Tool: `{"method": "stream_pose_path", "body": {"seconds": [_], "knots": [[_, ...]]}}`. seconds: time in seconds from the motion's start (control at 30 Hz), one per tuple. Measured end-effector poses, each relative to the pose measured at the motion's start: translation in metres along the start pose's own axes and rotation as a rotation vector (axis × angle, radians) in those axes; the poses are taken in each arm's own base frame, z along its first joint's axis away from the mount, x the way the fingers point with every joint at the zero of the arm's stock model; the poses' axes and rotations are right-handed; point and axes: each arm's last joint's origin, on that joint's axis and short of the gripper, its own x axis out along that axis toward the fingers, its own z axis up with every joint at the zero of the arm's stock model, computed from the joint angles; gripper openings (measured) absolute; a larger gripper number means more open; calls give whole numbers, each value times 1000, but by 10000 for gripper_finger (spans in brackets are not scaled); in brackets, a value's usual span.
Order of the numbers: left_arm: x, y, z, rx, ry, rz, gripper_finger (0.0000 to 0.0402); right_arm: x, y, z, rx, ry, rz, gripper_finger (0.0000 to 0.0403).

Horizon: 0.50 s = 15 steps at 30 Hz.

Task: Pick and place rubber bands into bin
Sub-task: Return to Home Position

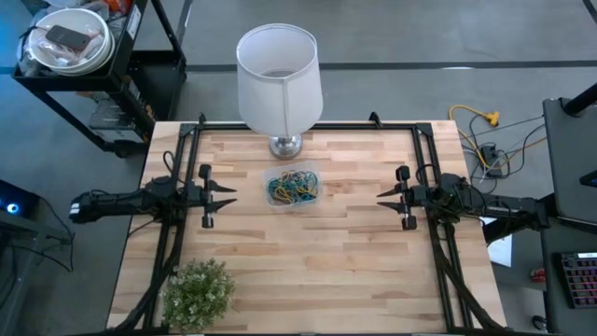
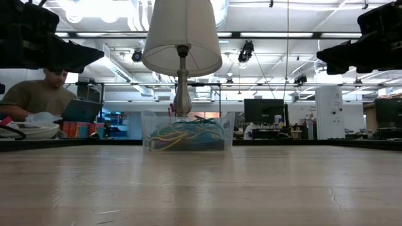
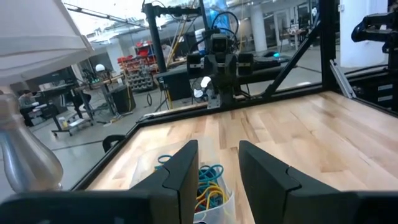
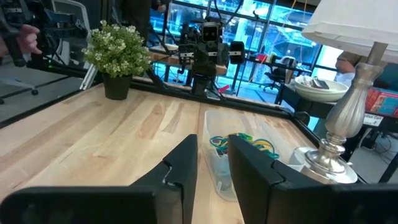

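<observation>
Both arms sit drawn back to opposite sides of the worktop [image 1: 308, 266]. The left gripper [image 1: 230, 194] is near the left edge and the right gripper [image 1: 381, 194] near the right edge, each at roughly mid-depth and pointing inward at the other. Each has its fingers parted with nothing between them; the wrist views show a clear gap and the bin beyond.

The bin [image 1: 269, 196] stands between them, toward the back edge and just in front of the foot of the lamp [image 1: 278, 75]. The rubber bands [image 1: 295, 188] lie inside it as a tangle of blue, yellow and green. No loose band shows on the wood, so the sorting looks finished and only parking the arms is left.

To do that well, I judge that each arm should settle level and clear of the bin, fingers empty and apart. Neither should swing toward the lamp shade or the potted plant [image 1: 198, 291] at the front-left corner. Both look close to that rest pose.
</observation>
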Motion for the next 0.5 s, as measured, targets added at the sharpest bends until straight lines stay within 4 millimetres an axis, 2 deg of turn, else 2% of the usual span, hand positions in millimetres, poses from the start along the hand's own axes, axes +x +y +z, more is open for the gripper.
{"method": "stream_pose_path", "body": {"seconds": [0.27,0.5], "knots": [[0,0,-1,-3,14,-1,100,0,0,0,-4,0,0,73],[1,0,-2,-98,25,-2,100,0,0,0,-4,0,0,78]]}}
